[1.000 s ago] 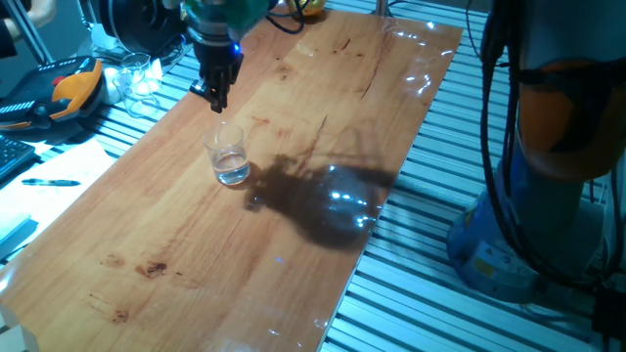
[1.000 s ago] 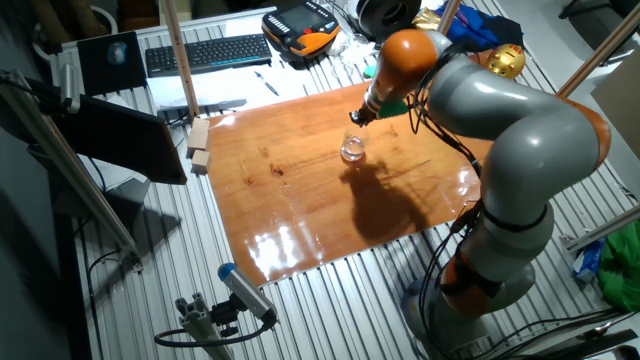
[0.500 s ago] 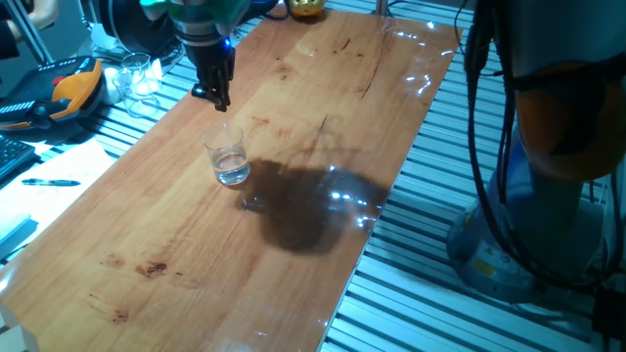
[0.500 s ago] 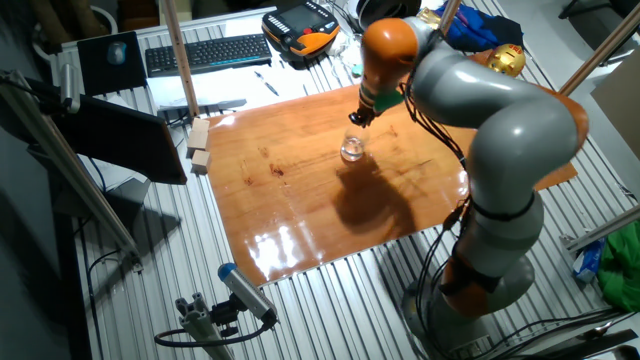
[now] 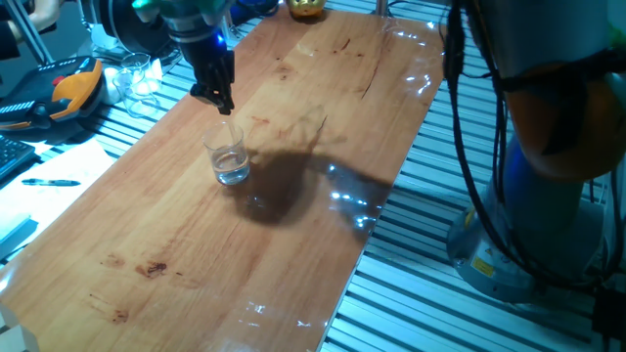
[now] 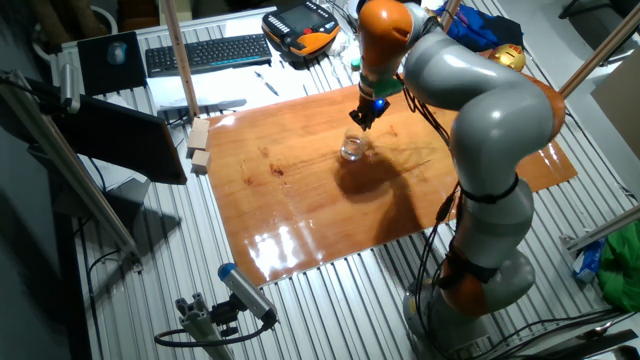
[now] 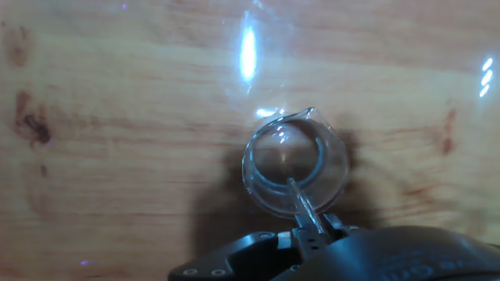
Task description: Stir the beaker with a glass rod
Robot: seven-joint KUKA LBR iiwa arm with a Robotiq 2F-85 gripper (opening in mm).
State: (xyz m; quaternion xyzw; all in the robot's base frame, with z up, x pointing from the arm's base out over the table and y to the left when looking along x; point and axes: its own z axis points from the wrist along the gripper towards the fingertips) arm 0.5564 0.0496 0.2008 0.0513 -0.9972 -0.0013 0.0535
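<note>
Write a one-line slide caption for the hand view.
Gripper holds the glass rod down into the beaker standing on the wooden table.

The arm reaches over the beaker [image 5: 229, 161] with its wrist bent downward, so the gripper [image 5: 221, 102] points at it from just above. The jaws are closed on the glass rod [image 7: 301, 206], whose lower end dips inside the beaker.

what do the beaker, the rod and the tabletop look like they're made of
The beaker: clear glass by the look, see-through with a bright rim and pour lip. The glass rod: thin, clear and faintly glinting, likely glass. The tabletop: wood-grained with knots, glossy enough to mirror lights; real wood or veneer, I cannot tell.
</note>
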